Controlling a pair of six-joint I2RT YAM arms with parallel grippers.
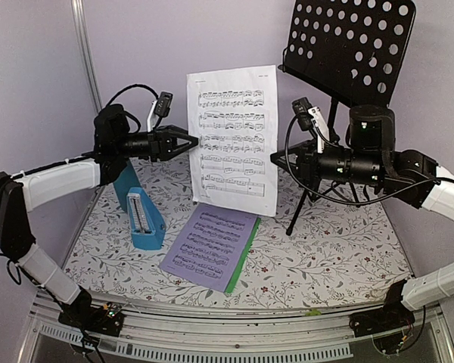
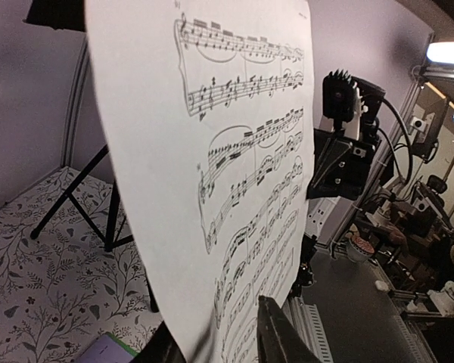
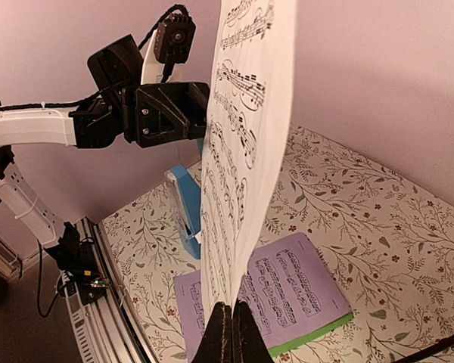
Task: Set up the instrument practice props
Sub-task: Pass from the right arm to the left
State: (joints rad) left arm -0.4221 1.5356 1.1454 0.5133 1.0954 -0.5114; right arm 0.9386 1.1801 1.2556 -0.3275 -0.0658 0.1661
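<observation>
A white sheet-music page (image 1: 233, 140) hangs upright over the middle of the table, between both grippers. My right gripper (image 1: 276, 160) is shut on its right edge; in the right wrist view (image 3: 231, 318) the fingers pinch the page (image 3: 242, 151). My left gripper (image 1: 194, 144) is at the page's left edge. In the left wrist view (image 2: 219, 344) its jaws stand apart with the page (image 2: 212, 151) between them. A purple page on a green one (image 1: 210, 246) lies flat below. The blue metronome (image 1: 144, 215) stands at the left. The black music stand (image 1: 348, 45) is at the back right.
The stand's tripod legs (image 1: 299, 208) spread on the floral tablecloth behind my right arm and show in the left wrist view (image 2: 68, 197). A teal object (image 1: 125, 181) sits behind the metronome, partly hidden by my left arm. Purple walls close the back and sides.
</observation>
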